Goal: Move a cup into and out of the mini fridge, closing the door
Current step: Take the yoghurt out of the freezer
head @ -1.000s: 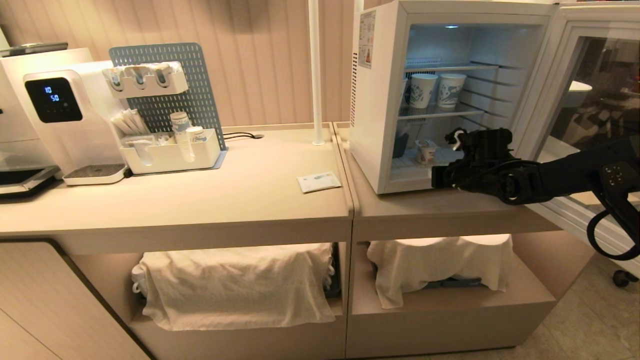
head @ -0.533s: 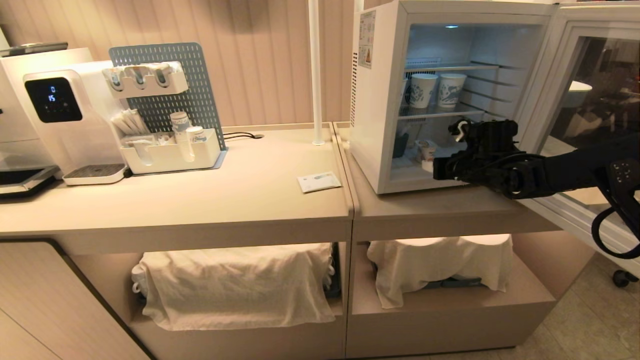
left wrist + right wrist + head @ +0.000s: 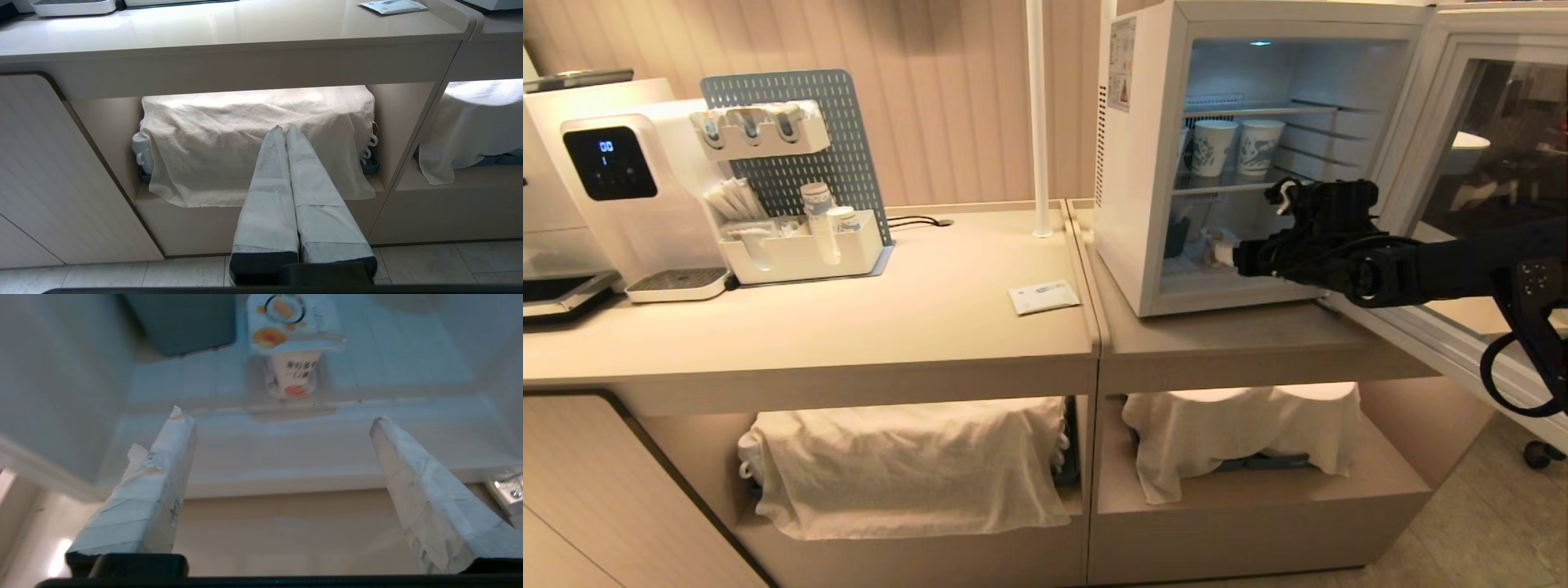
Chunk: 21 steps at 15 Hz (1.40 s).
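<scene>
Nearest, the left gripper (image 3: 282, 130), its tape-wrapped fingers pressed together, hangs before a draped white cloth (image 3: 253, 143) under the smooth beige counter (image 3: 890, 310). At three o'clock, the right gripper (image 3: 278, 418), jaws spread wide and empty, hovers at the boxy mini fridge (image 3: 1143, 163). The squat cup (image 3: 292, 343) stands on its lowest shelf. The glass door (image 3: 1486, 163) is open; ribbed wall panelling (image 3: 947, 98) lies beyond.

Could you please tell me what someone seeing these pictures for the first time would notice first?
The lit white boxy mini fridge on the right-hand counter draws the eye, its white-framed glass door swung wide. At its mouth, the black right gripper has its taped fingers spread open, just short of the small white yogurt-style cup with orange fruit marks on the fridge floor. Two taller blue-patterned paper cups stand on the wire shelf above.
</scene>
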Tool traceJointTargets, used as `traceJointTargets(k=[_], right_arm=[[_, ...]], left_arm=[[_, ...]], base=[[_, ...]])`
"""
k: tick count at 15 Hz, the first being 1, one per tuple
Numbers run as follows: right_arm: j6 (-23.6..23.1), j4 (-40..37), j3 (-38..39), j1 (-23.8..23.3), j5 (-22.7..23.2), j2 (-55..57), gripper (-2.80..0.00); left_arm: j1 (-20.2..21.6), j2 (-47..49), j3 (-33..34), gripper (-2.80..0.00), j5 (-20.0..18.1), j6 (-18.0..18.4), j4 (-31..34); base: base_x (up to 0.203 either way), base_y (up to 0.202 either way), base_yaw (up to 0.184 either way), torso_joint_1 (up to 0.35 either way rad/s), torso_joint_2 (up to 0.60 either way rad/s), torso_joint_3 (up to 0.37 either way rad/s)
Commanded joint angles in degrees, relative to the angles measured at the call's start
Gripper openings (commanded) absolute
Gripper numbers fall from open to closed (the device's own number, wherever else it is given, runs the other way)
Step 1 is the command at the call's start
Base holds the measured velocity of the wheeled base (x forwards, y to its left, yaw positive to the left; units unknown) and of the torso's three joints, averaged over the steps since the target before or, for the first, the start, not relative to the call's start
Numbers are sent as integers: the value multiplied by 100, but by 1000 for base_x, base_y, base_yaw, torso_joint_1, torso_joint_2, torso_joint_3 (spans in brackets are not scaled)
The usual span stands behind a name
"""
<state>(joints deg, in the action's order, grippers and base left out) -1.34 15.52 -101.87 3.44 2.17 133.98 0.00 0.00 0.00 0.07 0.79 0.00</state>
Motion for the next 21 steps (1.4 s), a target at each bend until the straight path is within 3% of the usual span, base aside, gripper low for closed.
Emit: traceJointTargets(k=[1,6,14,21], right_arm=[[-11,13,-207,-10,9,248,0],[-7,-12,-850,-10,-7,872,0],[-24,81,-896,-3,30,1300,0],[-1,753,-896,83,50,1097,0]], left_arm=[[0,0,0,-280,1,0,0],[0,0,0,-280,1,0,0],[0,0,0,-280,1,0,0],[0,0,0,-280,1,0,0]], base=[[0,0,0,0,0,0],[0,0,0,0,0,0],[0,0,0,0,0,0],[0,0,0,0,0,0]])
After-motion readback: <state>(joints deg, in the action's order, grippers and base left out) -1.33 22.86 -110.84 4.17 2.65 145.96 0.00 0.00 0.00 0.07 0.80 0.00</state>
